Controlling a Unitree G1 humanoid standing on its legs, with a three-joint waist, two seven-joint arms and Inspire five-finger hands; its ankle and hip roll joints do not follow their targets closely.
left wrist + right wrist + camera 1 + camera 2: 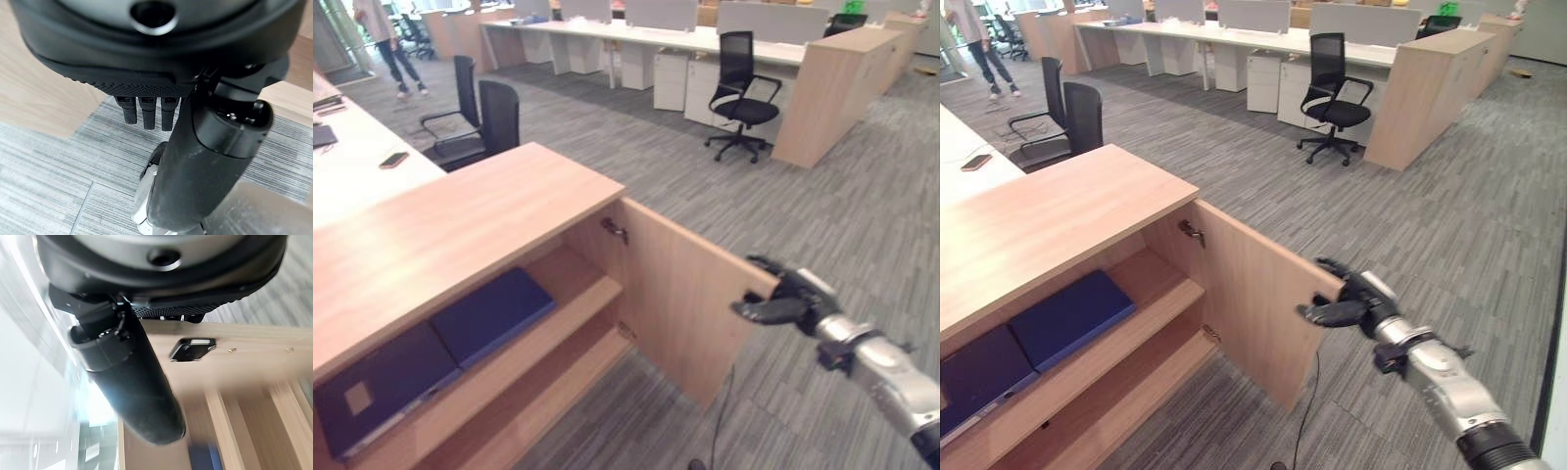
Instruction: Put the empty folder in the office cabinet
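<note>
The wooden office cabinet (pixel 460 211) stands with its door (pixel 675 294) swung wide open. On its upper shelf lie two flat folders side by side: a blue folder (pixel 494 313) and a darker folder (pixel 377 377) with a pale label. The lower shelf (pixel 548 387) is bare. My right hand (pixel 793 299) is at the door's free edge, fingers hooked over the top corner and thumb against the edge. The right wrist view has the door's inner face and a black lock just past the thumb. My left hand (pixel 146 110) hangs over the carpet with straight fingers, holding nothing.
Two black office chairs (pixel 480 122) stand behind the cabinet beside a white desk (pixel 352 166) with a phone (pixel 393 160) on it. Another chair (pixel 742 93) sits by the far desk row. A person (pixel 391 44) walks at the far left. Grey carpet spreads to the right.
</note>
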